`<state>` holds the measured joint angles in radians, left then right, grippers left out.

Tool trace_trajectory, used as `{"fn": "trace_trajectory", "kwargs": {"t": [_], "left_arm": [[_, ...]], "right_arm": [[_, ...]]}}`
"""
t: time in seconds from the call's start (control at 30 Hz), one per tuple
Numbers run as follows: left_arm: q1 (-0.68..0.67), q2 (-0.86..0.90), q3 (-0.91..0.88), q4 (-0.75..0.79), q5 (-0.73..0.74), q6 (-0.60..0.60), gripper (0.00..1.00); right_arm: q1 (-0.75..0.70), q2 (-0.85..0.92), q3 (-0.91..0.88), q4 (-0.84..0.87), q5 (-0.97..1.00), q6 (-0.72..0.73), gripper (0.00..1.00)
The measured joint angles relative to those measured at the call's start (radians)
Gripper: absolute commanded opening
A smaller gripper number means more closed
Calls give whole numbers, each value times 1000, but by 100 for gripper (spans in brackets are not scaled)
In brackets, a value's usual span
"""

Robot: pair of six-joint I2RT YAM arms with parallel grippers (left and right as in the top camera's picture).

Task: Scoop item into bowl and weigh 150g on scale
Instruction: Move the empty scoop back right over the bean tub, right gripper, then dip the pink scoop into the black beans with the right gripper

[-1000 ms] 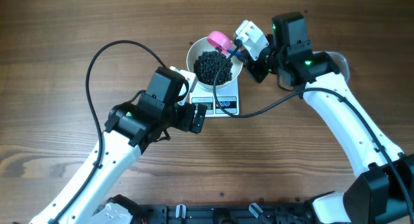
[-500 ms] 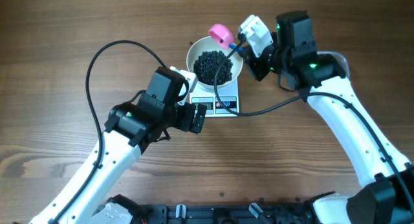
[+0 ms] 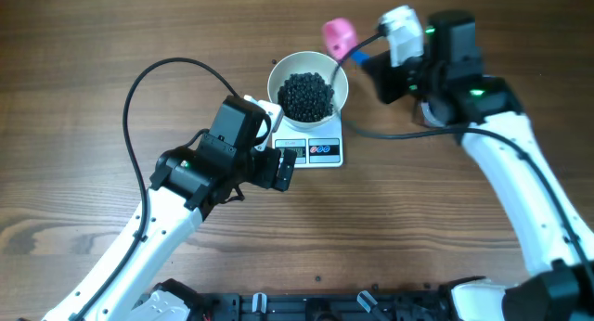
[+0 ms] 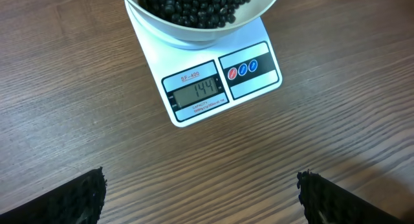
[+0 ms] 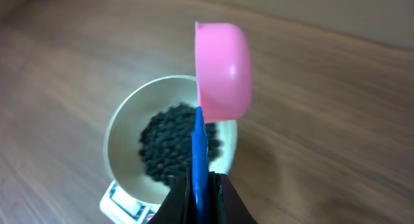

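The white bowl (image 3: 282, 72) stands on the white scale (image 3: 320, 151), filled with the black item (image 3: 306, 96). In the left wrist view the scale (image 4: 255, 85) shows 144 on its display, below the bowl (image 4: 187, 31) and the item (image 4: 194, 0). My right gripper (image 3: 369, 61) is shut on the blue handle (image 5: 199, 146) of a pink scoop (image 3: 339, 33), held beyond the bowl's back right rim. In the right wrist view the scoop (image 5: 223, 68) is tilted on its side over the bowl (image 5: 119, 140); I cannot see inside it. My left gripper (image 3: 283, 168) is open just left of the scale, with nothing between its fingers (image 4: 84, 198).
Bare brown wooden table (image 3: 436, 219) lies all around the scale. A black cable (image 3: 148, 75) loops over the left arm, and another cable (image 3: 390, 133) runs from the right arm past the scale's right side.
My right gripper has carried the pink scoop off the bowl's rim toward the back right. The left arm, bowl and scale have not moved.
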<state>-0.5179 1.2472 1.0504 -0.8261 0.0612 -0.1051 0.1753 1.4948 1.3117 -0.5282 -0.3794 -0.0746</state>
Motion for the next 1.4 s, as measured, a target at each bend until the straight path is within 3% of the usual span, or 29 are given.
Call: {"fn": "trace_trajectory", "kwargs": {"t": [0.27, 0.47, 1.0, 1.4], "left_arm": [[0, 0, 0, 0, 0, 0, 100], [0, 0, 0, 0, 0, 0, 100], [0, 0, 0, 0, 0, 0, 100], [0, 0, 0, 0, 0, 0, 100]], "right_arm": [[-269, -93, 0, -119, -6, 7, 4], [-376, -95, 0, -197, -6, -26, 4], [-478, -95, 0, -301, 8, -240, 4], [-479, -95, 0, -303, 71, -225, 4]]}}
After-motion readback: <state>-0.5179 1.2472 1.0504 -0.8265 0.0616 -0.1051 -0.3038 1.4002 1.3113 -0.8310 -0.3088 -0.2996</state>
